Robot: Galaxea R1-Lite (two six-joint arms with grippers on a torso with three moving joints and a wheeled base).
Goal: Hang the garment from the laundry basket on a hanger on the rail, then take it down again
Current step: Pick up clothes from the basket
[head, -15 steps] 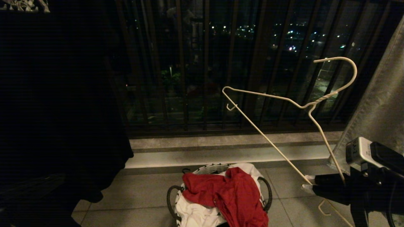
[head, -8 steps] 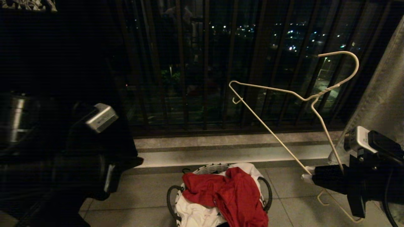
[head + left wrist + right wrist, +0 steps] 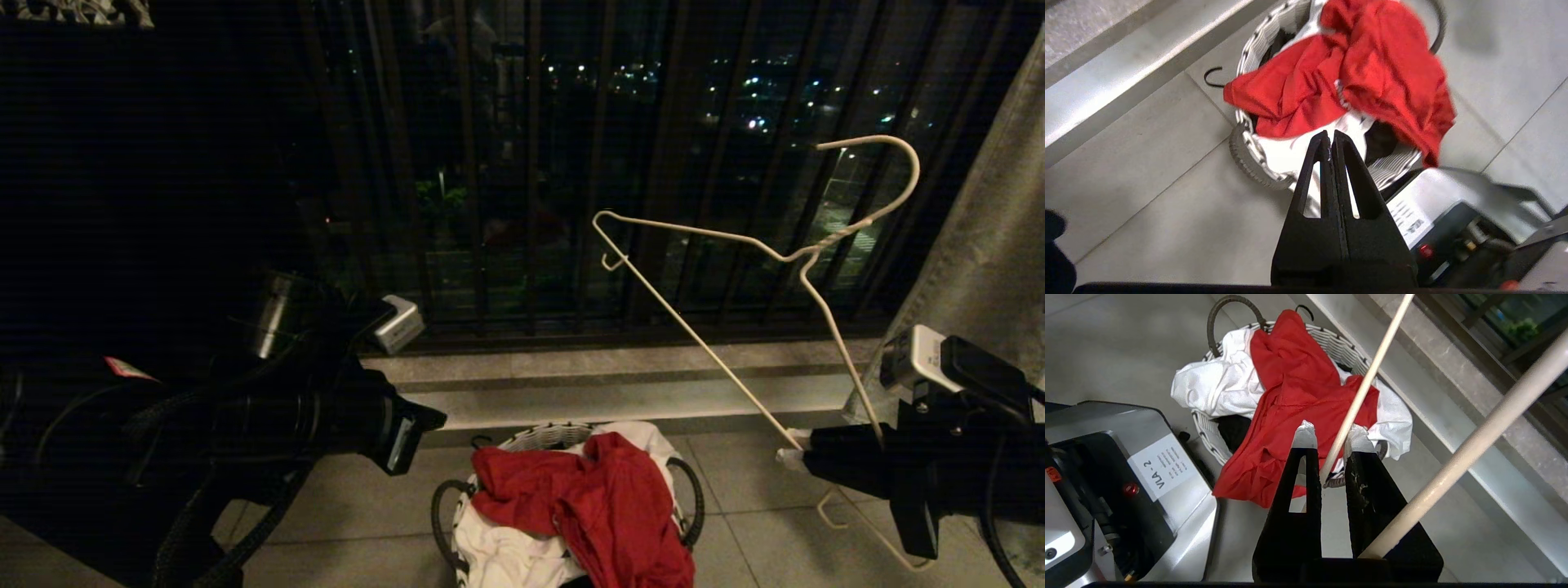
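The red garment [image 3: 596,498] lies crumpled on top of the laundry basket [image 3: 539,437], on the floor tiles at the bottom middle. My left gripper [image 3: 424,429] is shut and empty. It hangs to the left of the basket and above it, pointing at the basket. In the left wrist view the left gripper [image 3: 1329,136] is over the basket's rim [image 3: 1245,143], short of the garment [image 3: 1372,77]. My right gripper [image 3: 788,453], to the right of the basket, is shut on the white wire hanger [image 3: 735,245], which stands tilted up. The hanger [image 3: 1372,371] passes between the right gripper's [image 3: 1329,435] taped fingertips. The rail is out of view.
A white cloth [image 3: 1216,388] and dark fabric lie under the garment in the basket. Dark balcony bars [image 3: 531,163] and a stone step [image 3: 612,392] run behind it. A grey curtain [image 3: 988,245] hangs at the right, dark cloth [image 3: 147,204] at the left. My base [image 3: 1126,477] stands close to the basket.
My left arm has swung into the head view from the left and reached toward the basket, gripper still shut. The right gripper and the hanger have barely moved.
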